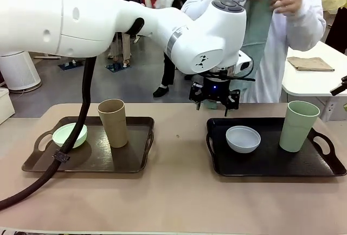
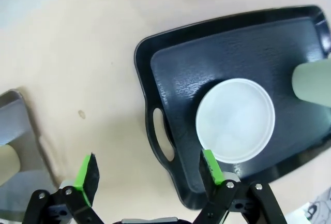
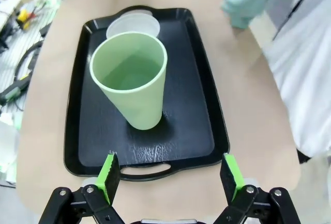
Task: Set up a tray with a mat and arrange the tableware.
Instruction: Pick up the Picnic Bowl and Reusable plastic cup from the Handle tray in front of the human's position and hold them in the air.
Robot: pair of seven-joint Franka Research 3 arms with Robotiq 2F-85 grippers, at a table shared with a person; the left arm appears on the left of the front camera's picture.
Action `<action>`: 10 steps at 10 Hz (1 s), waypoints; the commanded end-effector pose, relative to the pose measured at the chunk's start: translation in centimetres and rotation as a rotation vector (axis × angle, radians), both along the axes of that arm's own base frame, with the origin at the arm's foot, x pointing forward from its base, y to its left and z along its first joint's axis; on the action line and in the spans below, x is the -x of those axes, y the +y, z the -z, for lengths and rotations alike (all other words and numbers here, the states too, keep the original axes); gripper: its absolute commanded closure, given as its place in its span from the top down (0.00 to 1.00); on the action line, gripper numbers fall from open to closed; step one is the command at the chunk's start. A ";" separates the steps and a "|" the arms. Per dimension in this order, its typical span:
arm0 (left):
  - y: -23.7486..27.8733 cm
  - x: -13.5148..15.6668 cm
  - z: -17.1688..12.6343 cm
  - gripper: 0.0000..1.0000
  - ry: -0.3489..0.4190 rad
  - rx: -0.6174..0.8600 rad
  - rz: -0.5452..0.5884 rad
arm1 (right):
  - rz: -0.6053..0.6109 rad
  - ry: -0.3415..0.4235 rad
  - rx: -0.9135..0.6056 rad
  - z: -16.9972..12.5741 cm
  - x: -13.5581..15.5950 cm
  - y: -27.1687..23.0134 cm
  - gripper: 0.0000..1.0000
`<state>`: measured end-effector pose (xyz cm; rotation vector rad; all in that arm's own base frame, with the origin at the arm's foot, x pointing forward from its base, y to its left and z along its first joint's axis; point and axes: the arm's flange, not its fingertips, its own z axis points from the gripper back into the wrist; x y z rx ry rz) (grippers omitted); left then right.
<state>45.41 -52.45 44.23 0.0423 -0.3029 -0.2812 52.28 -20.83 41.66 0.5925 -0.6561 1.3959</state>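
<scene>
Brown tray (image 1: 32, 165) on the table (image 1: 179, 191) holds a mint bowl (image 1: 69, 135) and an upright tan cup (image 1: 113, 122). Black tray (image 1: 271, 171) holds a whitish bowl (image 1: 243, 139) and an upright green cup (image 1: 299, 126). Left pincer (image 2: 150, 164) gapes wide and empty over the black tray's handle. Right pincer (image 3: 169, 169) is likewise spread, empty, facing the green cup.

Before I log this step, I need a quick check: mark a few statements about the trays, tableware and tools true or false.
The tan cup and the mint bowl stand in the brown tray. True.
The grey bowl sits on the bare table. False: it sits in the black tray, beside the pale green cup.
The left tool is shut on the grey bowl. False: it is open and holds nothing.
The person holds a teal cloth in both hands. True.
The right tool is shut. False: it is open.
</scene>
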 end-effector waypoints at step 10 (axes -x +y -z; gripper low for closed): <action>-0.8 -0.5 0.4 1.00 -0.021 0.009 -0.008 | -0.022 -0.005 -0.011 -0.1 -0.4 -0.5 1.00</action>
